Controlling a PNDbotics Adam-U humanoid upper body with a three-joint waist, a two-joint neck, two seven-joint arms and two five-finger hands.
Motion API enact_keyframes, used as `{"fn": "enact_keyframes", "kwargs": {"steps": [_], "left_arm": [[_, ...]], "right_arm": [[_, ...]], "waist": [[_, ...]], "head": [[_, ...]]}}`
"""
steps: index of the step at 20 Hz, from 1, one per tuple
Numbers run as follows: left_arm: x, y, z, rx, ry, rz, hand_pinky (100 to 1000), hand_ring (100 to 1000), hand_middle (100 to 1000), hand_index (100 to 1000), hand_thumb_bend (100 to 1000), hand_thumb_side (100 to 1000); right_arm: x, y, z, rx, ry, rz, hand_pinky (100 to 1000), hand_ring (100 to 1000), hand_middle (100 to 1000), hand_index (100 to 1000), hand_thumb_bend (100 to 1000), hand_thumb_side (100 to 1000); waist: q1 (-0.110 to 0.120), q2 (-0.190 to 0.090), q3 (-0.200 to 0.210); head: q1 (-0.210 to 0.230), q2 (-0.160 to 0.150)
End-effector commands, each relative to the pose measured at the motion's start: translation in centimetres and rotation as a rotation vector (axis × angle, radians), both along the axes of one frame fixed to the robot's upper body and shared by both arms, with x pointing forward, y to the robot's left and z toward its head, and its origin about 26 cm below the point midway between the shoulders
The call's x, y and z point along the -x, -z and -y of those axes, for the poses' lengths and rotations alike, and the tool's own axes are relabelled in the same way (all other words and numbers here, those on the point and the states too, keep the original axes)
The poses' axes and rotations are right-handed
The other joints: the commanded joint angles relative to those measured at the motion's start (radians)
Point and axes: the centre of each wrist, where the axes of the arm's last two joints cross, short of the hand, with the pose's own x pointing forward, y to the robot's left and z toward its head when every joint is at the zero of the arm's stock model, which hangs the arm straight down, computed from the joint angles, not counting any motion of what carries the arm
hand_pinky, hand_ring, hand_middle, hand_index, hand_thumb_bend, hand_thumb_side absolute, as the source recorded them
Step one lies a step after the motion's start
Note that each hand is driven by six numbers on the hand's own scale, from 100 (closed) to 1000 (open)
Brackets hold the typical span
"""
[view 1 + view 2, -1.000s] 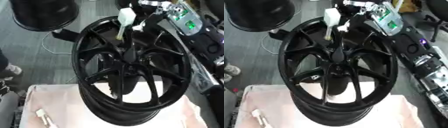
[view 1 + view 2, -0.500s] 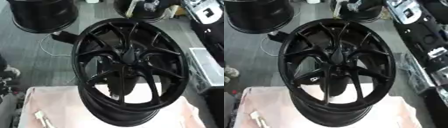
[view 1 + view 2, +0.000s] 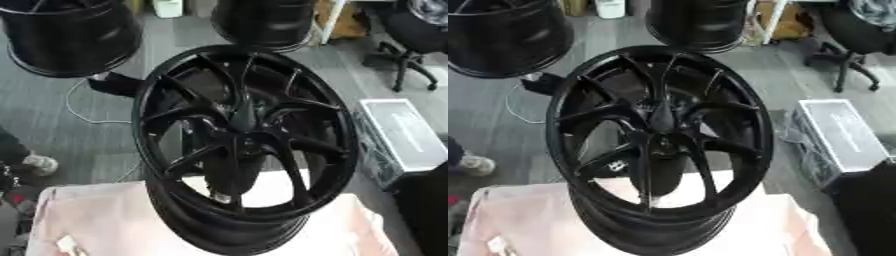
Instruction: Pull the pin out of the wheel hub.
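Only a fingertip of my left hand is showing in either view, so I cannot tell whether my fingers are open, curled or holding anything. The wheel (image 3: 245, 145) is lying flat on the pale cloth (image 3: 96, 220) at the near side, its spokes facing me and its hub (image 3: 243, 117) sitting at the centre.

I am not making out a pin anywhere: the hub is black against black spokes, and whether the pin is in there or already out I cannot say. A small pale glint is showing low inside the rim, but I cannot tell what it is.

The risk, as I judge it, is reaching blind. With only a fingertip in view, I could be knocking a spoke and shifting the wheel on the cloth. The cloth's near edge and the wheel's bottom are cut off.
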Motion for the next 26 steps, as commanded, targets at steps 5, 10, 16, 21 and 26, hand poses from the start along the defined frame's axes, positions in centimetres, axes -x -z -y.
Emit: {"fn": "enact_keyframes", "kwargs": {"steps": [5, 10, 16, 21, 26], "left_arm": [[0.1, -0.8, -1.1, -0.017, -0.054, 0.026, 502, 566, 634, 687, 310, 979], [0.0, -1.1, -1.2, -0.01, -0.067, 0.037, 502, 568, 635, 686, 308, 980], [-0.1, -0.6, -0.2, -0.008, -0.006, 0.021, 502, 569, 635, 686, 303, 981], [-0.2, -0.4, 0.1, -0.003, 0.014, 0.021, 502, 569, 635, 686, 301, 980], [-0.1, -0.3, 0.2, -0.001, 0.016, 0.017, 502, 570, 636, 686, 303, 983]], "right_arm": [[5.8, 3.0, 9.0, -0.267, 0.337, -0.011, 323, 295, 442, 615, 410, 106], [7.7, 12.7, 10.1, -0.376, 0.528, -0.271, 398, 381, 642, 811, 484, 120], [23.4, 32.7, 10.9, -0.659, 1.273, -0.712, 435, 440, 803, 912, 594, 264], [25.4, 35.8, 9.0, -0.727, 1.364, -0.715, 432, 439, 804, 912, 612, 268], [24.7, 35.8, 8.7, -0.723, 1.327, -0.694, 431, 438, 794, 906, 592, 263]], "waist": [[0.008, -0.011, -0.05], [0.015, 0.003, -0.075], [0.025, -0.013, 0.004], [0.033, -0.014, 0.016], [0.034, -0.014, 0.021]], "head": [[0.028, -0.002], [0.037, -0.002], [-0.047, -0.002], [-0.063, -0.002], [-0.065, -0.002]]}}
